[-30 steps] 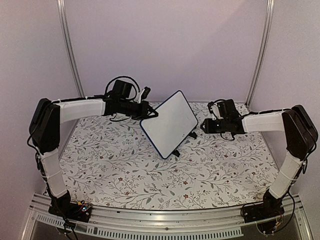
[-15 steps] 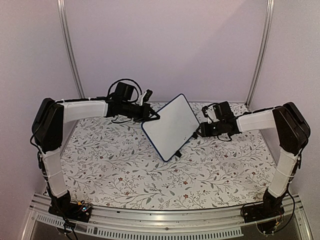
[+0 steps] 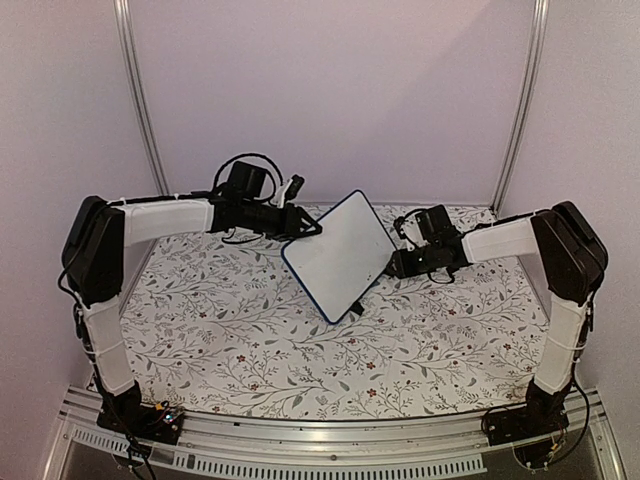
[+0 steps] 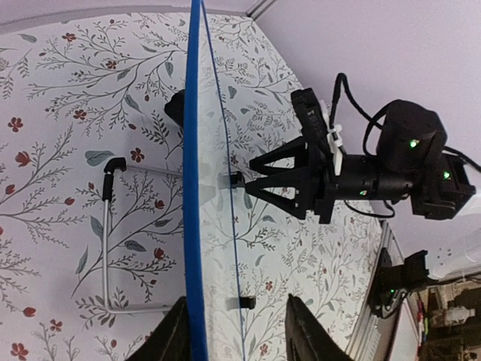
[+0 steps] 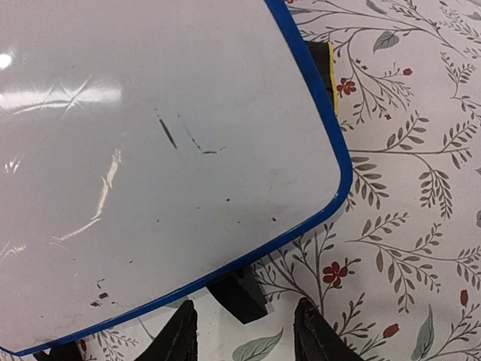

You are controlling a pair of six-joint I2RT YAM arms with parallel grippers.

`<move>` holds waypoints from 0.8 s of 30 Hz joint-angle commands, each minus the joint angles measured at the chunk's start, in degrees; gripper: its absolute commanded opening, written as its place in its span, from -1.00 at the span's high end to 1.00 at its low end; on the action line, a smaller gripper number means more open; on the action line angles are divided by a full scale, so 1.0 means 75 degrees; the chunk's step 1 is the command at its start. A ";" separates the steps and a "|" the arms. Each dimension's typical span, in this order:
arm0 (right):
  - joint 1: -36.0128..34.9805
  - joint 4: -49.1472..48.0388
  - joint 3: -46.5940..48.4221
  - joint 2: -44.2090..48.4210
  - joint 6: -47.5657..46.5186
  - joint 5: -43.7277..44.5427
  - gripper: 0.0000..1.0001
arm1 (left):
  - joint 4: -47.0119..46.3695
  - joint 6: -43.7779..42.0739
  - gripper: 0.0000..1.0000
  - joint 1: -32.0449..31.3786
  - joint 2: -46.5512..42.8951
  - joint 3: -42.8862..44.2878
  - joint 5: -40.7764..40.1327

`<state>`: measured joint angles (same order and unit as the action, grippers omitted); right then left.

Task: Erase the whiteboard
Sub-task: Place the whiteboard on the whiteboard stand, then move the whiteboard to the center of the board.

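Note:
The whiteboard (image 3: 340,255) stands tilted on the middle of the table, blue-framed. In the right wrist view the whiteboard (image 5: 150,150) is almost white, with a few short dark strokes (image 5: 169,131) and specks. My left gripper (image 3: 308,231) is at its upper left edge. From the left wrist, the blue edge (image 4: 197,188) runs between my left gripper's (image 4: 240,335) parted fingers, close to the left one. My right gripper (image 3: 393,265) is open at the board's right side. From the right wrist, my right gripper (image 5: 244,335) straddles a black foot (image 5: 239,293) without touching it.
A small black and yellow piece (image 5: 328,79) peeps from behind the board's right edge. A bent wire stand (image 4: 109,241) lies on the floral tablecloth (image 3: 240,330) behind the board. Metal posts (image 3: 140,100) stand at the back corners.
My left gripper's fingers have opened around the board's edge. The right arm has moved left, up to the board's right side. The board sits slightly lower.

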<state>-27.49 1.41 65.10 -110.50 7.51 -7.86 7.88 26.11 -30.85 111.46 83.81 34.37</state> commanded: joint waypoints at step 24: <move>-0.0561 0.0106 0.0790 -0.0955 -0.0502 0.0572 0.79 | 0.0509 -0.1141 -0.99 0.1537 -0.4402 -0.2754 -0.1755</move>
<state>-29.74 3.05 68.84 -116.25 3.31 -5.06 10.81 20.99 -21.12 81.87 67.66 26.00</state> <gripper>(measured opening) 0.154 0.996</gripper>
